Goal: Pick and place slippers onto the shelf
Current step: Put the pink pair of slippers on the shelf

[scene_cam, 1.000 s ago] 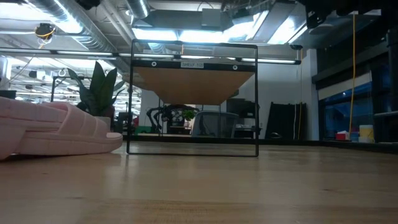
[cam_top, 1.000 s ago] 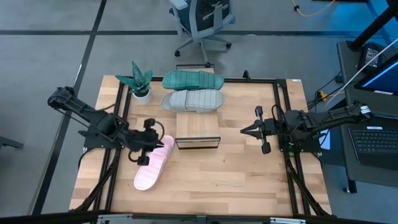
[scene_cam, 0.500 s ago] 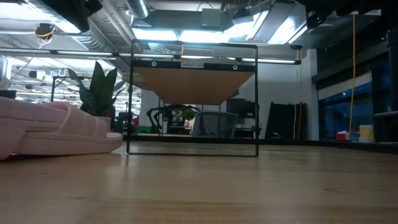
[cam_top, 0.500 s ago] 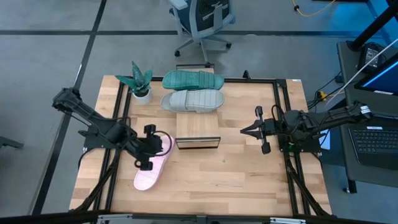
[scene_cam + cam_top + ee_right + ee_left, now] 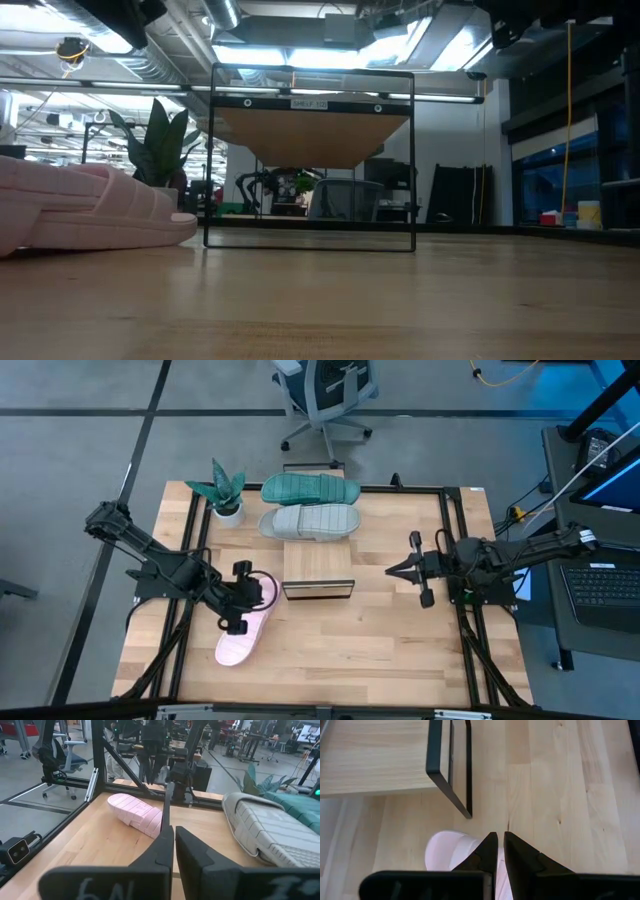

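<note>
High view: the left hand (image 5: 252, 598), fingers nearly together and holding nothing, hovers above the pink slipper (image 5: 240, 638) to grab it for the shelf (image 5: 318, 568). The right hand (image 5: 392, 570) waits, pinched together.

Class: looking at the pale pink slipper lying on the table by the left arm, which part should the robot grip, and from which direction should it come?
Probably the strap band of the pink slipper, taken from above. It lies flat, slanted, left of the shelf, and its raised band near the shelf end gives the fingers an edge to close on. The left tool already sits over that end, fingers near-closed, so it must open first. The right tool waits opposite.
</note>
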You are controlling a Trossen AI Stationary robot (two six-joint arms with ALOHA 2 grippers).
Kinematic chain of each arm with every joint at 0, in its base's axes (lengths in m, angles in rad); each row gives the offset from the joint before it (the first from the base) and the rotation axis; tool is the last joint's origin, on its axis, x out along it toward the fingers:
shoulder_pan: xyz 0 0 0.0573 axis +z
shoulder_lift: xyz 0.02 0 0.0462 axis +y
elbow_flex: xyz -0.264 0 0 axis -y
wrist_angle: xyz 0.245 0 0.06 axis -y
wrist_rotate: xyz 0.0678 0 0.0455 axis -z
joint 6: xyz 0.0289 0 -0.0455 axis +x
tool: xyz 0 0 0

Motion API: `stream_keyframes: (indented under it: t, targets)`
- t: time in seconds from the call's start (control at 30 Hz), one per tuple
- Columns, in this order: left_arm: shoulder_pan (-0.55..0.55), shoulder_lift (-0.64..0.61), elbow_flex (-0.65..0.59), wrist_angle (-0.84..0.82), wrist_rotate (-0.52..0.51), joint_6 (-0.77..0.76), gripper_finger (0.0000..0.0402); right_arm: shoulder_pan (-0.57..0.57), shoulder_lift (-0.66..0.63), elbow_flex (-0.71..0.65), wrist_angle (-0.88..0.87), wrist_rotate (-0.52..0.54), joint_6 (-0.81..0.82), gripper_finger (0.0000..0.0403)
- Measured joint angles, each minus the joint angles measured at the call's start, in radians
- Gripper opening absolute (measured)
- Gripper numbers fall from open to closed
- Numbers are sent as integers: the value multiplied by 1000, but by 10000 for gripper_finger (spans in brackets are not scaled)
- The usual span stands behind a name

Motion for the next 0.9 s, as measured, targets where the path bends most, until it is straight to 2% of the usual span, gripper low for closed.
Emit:
stream_keyframes:
  t: [0.17,0.4,0.53,0.67,0.9]
  targets:
    - [0,0,0,-1,24,-30,64,0,27,0,0,0,8,21]
    - [0,0,0,-2,25,-45,179,0,46,0,1,0,8,21]
    - [-3,0,0,-2,25,-46,229,0,46,0,3,0,-10,21]
    - [-3,0,0,-11,22,-46,252,0,46,0,3,0,-29,21]
    - [-21,67,0,-83,8,-104,255,0,46,0,3,0,-20,21]
